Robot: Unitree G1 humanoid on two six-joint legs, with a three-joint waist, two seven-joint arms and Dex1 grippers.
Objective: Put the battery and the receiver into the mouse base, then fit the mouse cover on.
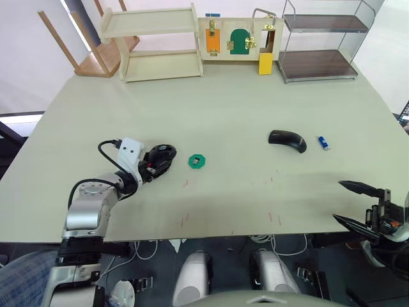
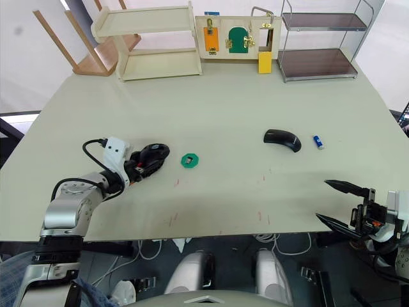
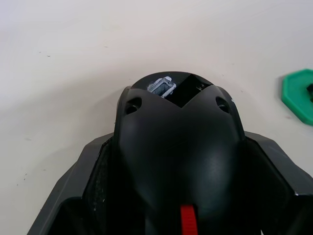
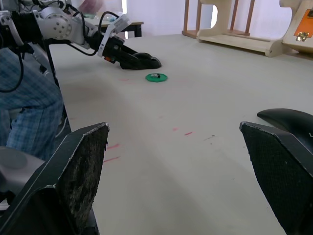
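We see a pale table (image 1: 223,109) with a wooden shelf (image 1: 156,43), a wire rack (image 1: 323,41) and a small latch board (image 1: 239,38) along its far edge, and an upturned wooden chair (image 1: 96,51) at the far left corner. A person's leg in blue checked cloth (image 4: 22,98) shows off the table's left side.

The left gripper (image 1: 153,167) sits on the left part of the table, fingers clamped on the mouse base (image 1: 163,157); the wrist view shows the base (image 3: 178,142) wedged between both fingers, a red patch near its back and an open slot at its front.

The right gripper (image 1: 351,203) hangs at the near right edge of the table, fingers spread wide and empty.

The mouse cover (image 1: 287,139) lies on the right side of the table, the battery (image 1: 324,143) just beside it, further right.

Just right of the base is a green disc (image 1: 199,161) with the receiver (image 1: 199,160) resting on top of it.
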